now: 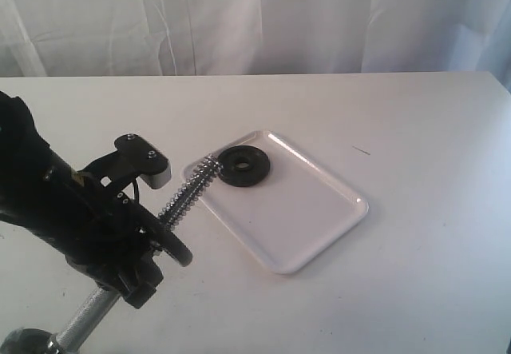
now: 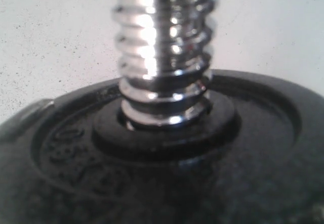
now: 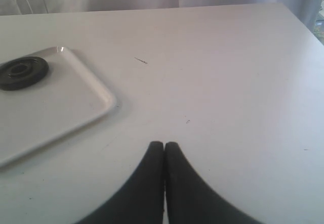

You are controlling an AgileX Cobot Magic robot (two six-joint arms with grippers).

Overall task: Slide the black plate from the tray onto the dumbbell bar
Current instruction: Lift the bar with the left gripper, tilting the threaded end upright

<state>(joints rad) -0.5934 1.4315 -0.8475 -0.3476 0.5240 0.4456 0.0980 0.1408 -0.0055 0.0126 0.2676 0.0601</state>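
Left pincer hidden under its arm; grip on dumbbell bar unreadable.
Bar's threaded end points at black plate in tray corner; right pincer closed, empty.

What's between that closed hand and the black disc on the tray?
Only bare table and tray floor lie between right hand and black plate, in the right wrist view.

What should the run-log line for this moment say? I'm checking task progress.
black plate: flat on tray | dumbbell bar: threaded tip at tray rim | left pincer: at bar, jaws hidden | right pincer: shut, over table
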